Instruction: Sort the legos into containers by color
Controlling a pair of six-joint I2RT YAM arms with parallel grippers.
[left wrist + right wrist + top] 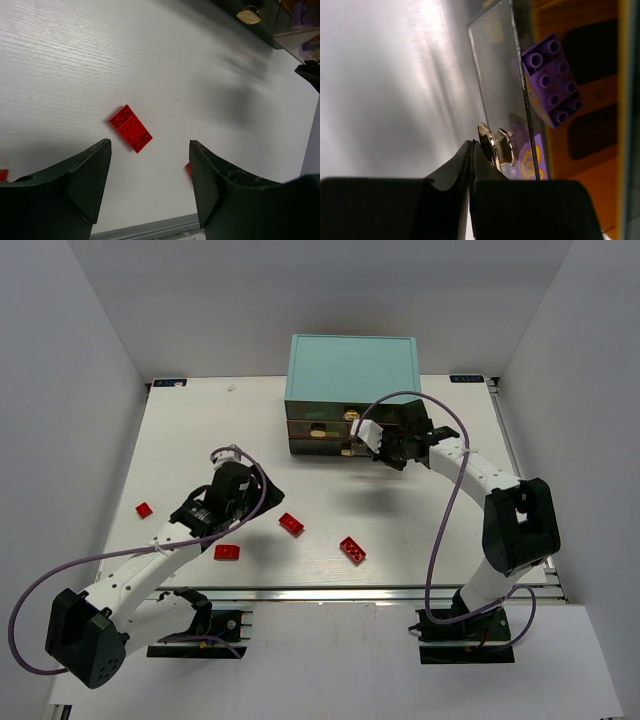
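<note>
Four red legos lie on the white table: one [144,510] at the left, one [227,552] near the front, one [291,524] in the middle and one [352,550] to its right. My left gripper [262,492] is open and empty above the table; in the left wrist view [150,150] the middle red lego [130,128] lies just ahead of its fingers. My right gripper [365,447] is at the cabinet's lower drawers. Its fingers [472,146] are shut on nothing, tips against the left side of a drawer's cream knob [492,145]. A purple lego [552,80] lies inside that see-through drawer [495,75].
The dark-framed cabinet with the teal top [350,365] stands at the back middle, its drawers facing me. The table's front edge [150,227] runs much nearer to me than the left gripper. White walls close in the left, right and back.
</note>
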